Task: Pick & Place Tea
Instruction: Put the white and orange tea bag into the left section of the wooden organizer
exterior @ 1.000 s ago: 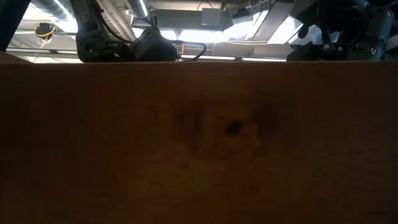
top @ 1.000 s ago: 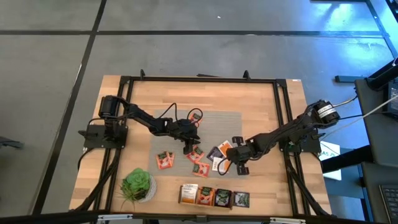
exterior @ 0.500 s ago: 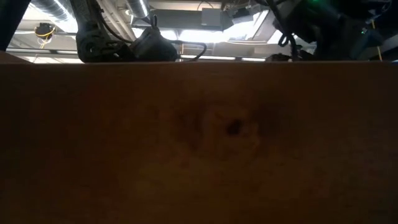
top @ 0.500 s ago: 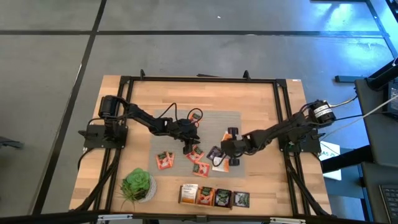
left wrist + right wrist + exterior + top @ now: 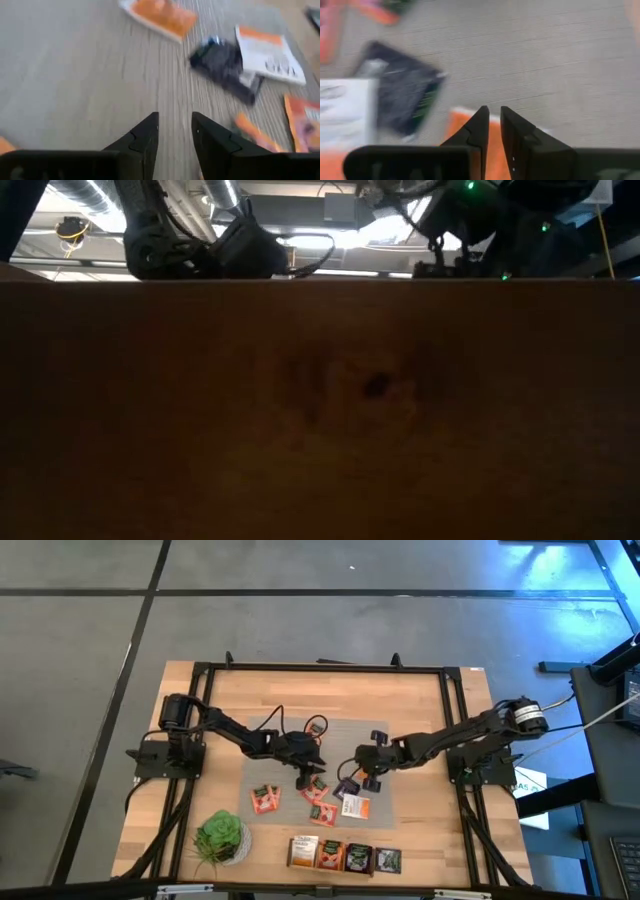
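Tea sachets (image 5: 322, 798) are lying scattered, mostly on the grey mat (image 5: 340, 735) near its front edge at the bench (image 5: 420, 700) middle: orange ones (image 5: 264, 797), a white-and-orange one (image 5: 356, 806), a black one (image 5: 407, 102). Four tea boxes (image 5: 344, 857) are sitting in a row along the bench's front edge. Left gripper (image 5: 174, 131) is hovering over the mat with fingers narrowly apart, holding nothing. Right gripper (image 5: 493, 122) is hanging over an orange sachet (image 5: 470, 135) beside the black one, fingers nearly together, nothing visibly gripped. Potted plant (image 5: 221, 837) is sitting at the front-left corner.
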